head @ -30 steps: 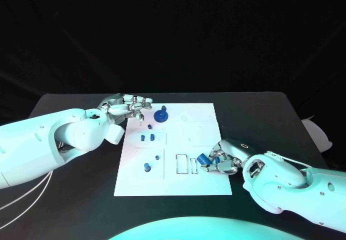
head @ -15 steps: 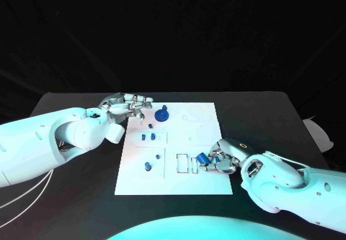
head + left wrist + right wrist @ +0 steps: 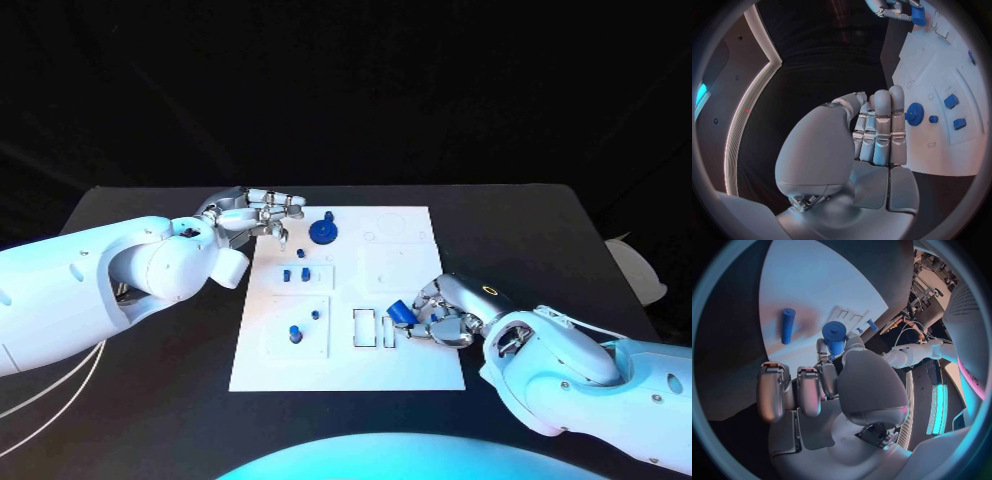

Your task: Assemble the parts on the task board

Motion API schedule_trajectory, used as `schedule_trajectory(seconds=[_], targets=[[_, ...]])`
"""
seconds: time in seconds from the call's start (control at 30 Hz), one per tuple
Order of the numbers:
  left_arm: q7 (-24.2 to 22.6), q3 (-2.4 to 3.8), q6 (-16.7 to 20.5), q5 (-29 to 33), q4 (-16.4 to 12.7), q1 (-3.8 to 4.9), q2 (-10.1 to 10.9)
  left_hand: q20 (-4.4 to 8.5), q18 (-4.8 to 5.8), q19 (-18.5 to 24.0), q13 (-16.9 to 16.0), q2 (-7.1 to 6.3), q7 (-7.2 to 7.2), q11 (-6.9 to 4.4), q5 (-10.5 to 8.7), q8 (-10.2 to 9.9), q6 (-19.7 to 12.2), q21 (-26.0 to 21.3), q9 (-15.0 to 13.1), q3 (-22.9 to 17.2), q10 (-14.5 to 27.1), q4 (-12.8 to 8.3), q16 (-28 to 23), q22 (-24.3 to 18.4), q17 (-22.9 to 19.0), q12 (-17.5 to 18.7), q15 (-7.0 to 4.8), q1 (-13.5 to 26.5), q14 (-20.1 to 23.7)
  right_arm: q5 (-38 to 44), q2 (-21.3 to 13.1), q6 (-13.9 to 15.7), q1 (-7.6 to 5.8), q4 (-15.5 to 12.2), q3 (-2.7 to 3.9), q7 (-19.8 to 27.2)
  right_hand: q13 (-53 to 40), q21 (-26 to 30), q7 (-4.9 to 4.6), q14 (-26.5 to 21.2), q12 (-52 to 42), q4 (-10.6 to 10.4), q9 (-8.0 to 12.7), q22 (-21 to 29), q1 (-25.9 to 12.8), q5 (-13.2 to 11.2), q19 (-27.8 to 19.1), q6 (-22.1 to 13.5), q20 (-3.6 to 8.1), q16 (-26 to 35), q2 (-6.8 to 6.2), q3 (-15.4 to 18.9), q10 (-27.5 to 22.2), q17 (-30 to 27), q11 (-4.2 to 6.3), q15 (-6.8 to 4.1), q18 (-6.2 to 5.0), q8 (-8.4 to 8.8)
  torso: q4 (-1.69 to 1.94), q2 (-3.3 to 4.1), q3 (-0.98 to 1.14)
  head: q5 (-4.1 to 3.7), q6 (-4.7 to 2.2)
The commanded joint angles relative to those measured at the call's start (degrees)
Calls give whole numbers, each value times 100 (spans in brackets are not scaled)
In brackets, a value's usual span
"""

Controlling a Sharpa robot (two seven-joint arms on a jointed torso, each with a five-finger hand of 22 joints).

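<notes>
**Op A:** Parts first: the blue peg (image 3: 402, 316) I'm carrying has crept left over the last second. It's pinched in my right hand (image 3: 437, 318), now just to the right of the slots (image 3: 372, 328) on the near half of the task board (image 3: 411, 372).

**Op B:** Seated yet?

**Op A:** Not that I can judge. In the right wrist view the peg (image 3: 835, 336) is between thumb and a finger, raised off the white surface, and a loose blue cylinder (image 3: 787, 325) lies flat beside it.

**Op B:** So the shift means you're lining up for insertion.

**Op A:** That's my reading. The move is small, so I'm in fine alignment.

**Op B:** And your left?

**Op A:** My left hand (image 3: 257, 213) hasn't budged: at the board's far left corner, fingers straight and pressed together, holding nothing, just beside the blue gear (image 3: 323, 232).
</notes>
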State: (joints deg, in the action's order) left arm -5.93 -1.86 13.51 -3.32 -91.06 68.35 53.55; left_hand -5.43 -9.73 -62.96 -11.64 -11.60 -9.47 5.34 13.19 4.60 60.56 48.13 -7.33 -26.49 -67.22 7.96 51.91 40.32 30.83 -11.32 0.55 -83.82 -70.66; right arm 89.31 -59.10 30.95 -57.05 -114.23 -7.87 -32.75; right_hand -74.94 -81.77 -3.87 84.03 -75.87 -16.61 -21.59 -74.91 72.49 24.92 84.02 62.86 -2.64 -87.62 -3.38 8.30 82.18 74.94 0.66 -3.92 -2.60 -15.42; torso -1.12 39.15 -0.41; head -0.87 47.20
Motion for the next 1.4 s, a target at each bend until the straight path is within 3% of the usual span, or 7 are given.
schedule_trajectory(seconds=[0.03, 0.43, 0.83, 1.3, 1.4], targets=[[-16, 3, -112, 24, -15, 2, -17, -23, -84, 25, -5, 55, -24, -12, -2, -11, -5, -17, 9, 27, 30, 7, -20, -4, -5, -20, 6, 10, 38, -3, 13, 295, -39, -64, 3, -53, -211, -27, 47, 509, -44, -1, -24, -1295, 33, 58, 296, 64, 33, -30, 32, 28, 47, 1091, 11, -27, 96, -27, 9, -3, -10, -18, -15], [-18, 3, -122, 24, -22, 2, -18, -24, -84, 25, -6, 59, -23, -12, -1, -10, -8, -21, 11, 28, 36, 8, -19, -6, -6, -24, 6, 12, 40, -266, 382, 26, -70, 42, 7, -6, -212, -19, 50, 510, -34, -16, -56, -1293, -49, 103, 292, 71, 42, -34, 76, 78, 51, 1097, 15, -34, 94, -24, 10, 5, -6, 8, -11], [-12, 3, -129, 24, -38, 2, -18, -24, -84, 25, -6, 59, -23, -12, -1, -10, -8, -21, 11, 28, 36, 8, -19, -6, -6, -24, 6, 12, 40, -514, 703, -342, -70, 295, 6, -22, -237, 7, 85, 506, -28, -21, -166, -1285, -392, -107, 280, 136, 58, -29, 187, 254, 70, 1088, 41, -52, 88, -56, 5, 7, -2, 42, 8], [-3, 3, -142, 24, -45, 2, -14, -24, -84, 25, -6, 59, -23, -12, -1, -10, -8, -21, 11, 28, 36, 8, -19, -6, -6, -24, 6, 12, 40, -583, 842, -416, -60, 460, 5, -27, -258, 9, 108, 507, -39, -18, -217, -1284, -494, -157, 279, 175, 69, -31, 226, 307, 86, 1092, 58, -66, 88, -89, 4, 10, -2, 56, 34], [1, 3, -148, 24, -49, 2, -11, -24, -84, 25, -6, 59, -23, -12, -1, -10, -8, -21, 11, 28, 36, 8, -19, -6, -6, -24, 6, 12, 40, -584, 852, -415, -60, 478, 5, -28, -255, 11, 115, 506, -26, -17, -249, -1283, -553, -306, 277, 177, 76, -28, 226, 346, 85, 1087, 66, -73, 87, -103, 7, 10, -5, 53, 33]])
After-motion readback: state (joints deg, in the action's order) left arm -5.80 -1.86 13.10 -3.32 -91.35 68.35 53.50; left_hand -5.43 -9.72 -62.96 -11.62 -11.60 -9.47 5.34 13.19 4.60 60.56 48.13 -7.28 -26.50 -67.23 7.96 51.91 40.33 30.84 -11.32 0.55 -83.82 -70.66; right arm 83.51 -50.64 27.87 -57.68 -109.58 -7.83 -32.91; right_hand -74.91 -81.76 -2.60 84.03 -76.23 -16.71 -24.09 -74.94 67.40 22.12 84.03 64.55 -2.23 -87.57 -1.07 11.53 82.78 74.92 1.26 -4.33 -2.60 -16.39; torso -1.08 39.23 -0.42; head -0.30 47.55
